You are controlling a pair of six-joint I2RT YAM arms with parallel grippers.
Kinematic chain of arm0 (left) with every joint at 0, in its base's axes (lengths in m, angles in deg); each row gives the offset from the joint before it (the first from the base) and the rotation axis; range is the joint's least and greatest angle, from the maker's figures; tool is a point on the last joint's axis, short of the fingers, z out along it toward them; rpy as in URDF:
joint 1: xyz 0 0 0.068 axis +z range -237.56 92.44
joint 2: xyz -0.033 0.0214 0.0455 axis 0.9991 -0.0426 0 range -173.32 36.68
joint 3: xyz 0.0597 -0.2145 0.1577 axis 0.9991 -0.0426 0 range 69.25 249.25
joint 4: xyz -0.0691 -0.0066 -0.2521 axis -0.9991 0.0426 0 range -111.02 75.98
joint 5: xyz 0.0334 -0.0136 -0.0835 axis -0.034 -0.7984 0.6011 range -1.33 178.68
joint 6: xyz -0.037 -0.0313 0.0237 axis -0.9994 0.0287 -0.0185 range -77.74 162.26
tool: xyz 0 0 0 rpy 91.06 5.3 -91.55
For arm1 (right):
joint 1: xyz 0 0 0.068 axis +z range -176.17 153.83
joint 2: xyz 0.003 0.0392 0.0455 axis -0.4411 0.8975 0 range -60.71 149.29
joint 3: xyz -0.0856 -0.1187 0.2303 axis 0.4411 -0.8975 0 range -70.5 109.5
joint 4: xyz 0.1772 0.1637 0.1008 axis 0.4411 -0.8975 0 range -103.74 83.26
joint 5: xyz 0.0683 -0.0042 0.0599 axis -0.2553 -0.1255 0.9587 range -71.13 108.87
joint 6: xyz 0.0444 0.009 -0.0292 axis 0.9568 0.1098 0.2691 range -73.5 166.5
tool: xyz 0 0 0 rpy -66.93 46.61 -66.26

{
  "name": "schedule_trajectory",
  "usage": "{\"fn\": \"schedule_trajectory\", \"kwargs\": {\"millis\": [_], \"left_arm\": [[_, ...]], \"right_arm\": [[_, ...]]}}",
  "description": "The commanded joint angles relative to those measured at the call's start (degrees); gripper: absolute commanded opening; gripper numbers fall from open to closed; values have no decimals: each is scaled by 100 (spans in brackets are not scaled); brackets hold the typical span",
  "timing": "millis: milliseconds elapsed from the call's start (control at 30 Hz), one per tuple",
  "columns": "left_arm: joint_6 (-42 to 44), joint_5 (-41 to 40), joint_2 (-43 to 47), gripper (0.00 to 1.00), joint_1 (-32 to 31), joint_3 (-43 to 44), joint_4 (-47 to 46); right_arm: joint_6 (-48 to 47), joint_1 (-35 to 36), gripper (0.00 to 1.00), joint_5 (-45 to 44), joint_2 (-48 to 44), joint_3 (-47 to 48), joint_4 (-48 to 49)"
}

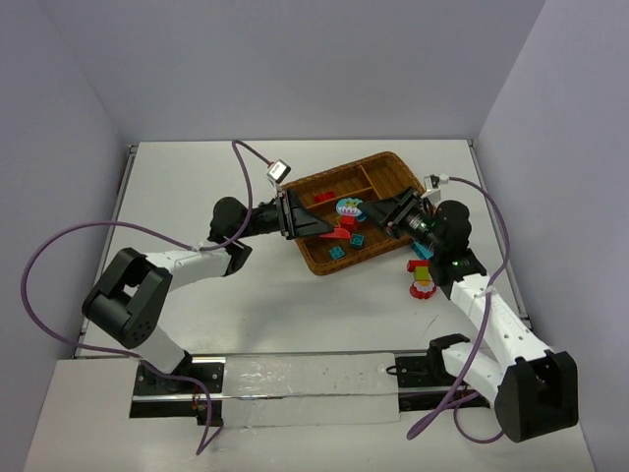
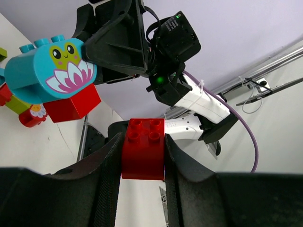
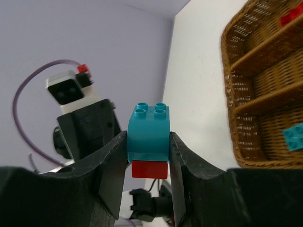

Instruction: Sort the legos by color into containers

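From the top camera I see the wicker tray [image 1: 388, 162] lying slantwise on the table [image 1: 197, 187]; the left gripper [image 1: 332, 233] reaches over its near-left part from 9 o'clock and the right gripper [image 1: 356, 208] from 3 o'clock, tips close together; a cyan brick [image 1: 348, 206] shows at the right tip and a red brick [image 1: 337, 237] at the left tip, at 7 o'clock of the cyan one; from up here I cannot tell how tightly either pair of fingers sits; a small cyan piece [image 1: 337, 253] lies in the tray's nearest slot, a red piece [image 1: 324, 196] in a slot farther back, and a stack of mixed bricks [image 1: 423, 277] stands on the table off the tray's 4 o'clock corner. On the left wrist camera my fingers are narrow, clamped on the red brick at both flanks, studs facing the lens; at 10 o'clock of it the cyan brick, printed with a frog and a water lily, sits in the right gripper's black jaws, with a second red brick [image 2: 73, 106] touching its underside. On the right wrist camera the fingers are narrow too, pinching the cyan brick between them, studs up, the second red brick directly at its 6 o'clock; the left gripper faces me at 9 o'clock; the tray fills the 3 o'clock edge.
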Motion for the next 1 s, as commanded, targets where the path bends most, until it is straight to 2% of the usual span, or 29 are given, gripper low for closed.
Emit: {"fn": "schedule_trajectory", "kwargs": {"millis": [0, 100, 167, 200, 233, 333, 467, 533, 600, 767, 967], "left_arm": [[491, -36, 269, 0, 62, 28, 458], [972, -162, 366, 0, 71, 170, 1336], [1498, -341, 448, 0, 71, 379, 2505], [1725, -439, 466, 0, 71, 494, 2958], [2236, -585, 490, 0, 71, 648, 3463], [3084, -1472, 346, 0, 75, 1481, 5192], [3604, -2141, -70, 0, 200, 2434, 6369], [3741, -2247, -374, 0, 311, 2657, 6736], [3966, -2581, -873, 0, 431, 3360, 7279], [4335, -2889, -2010, 0, 618, 4703, 7967], [4198, -2690, -2904, 0, 945, 5352, 7835]], "right_arm": [[-583, -139, 0, -923, -463, 493, -951], [-1255, -151, 0, -1908, -644, 926, -2058], [-1850, -165, 0, -2727, -803, 1418, -2763], [-1858, -165, 0, -2741, -805, 1425, -2968], [-2108, -165, 0, -3146, -866, 1597, -3253], [-2416, -165, 0, -3687, -1015, 1746, -3553], [-2578, -165, 0, -3985, -1214, 1741, -3678], [-2605, -165, 0, -4010, -1263, 1723, -3694], [-2629, -162, 0, -4010, -1316, 1699, -3701], [-2627, -157, 0, -3918, -1322, 1667, -3711], [-2661, -165, 0, -3822, -1386, 1588, -3788]]}}
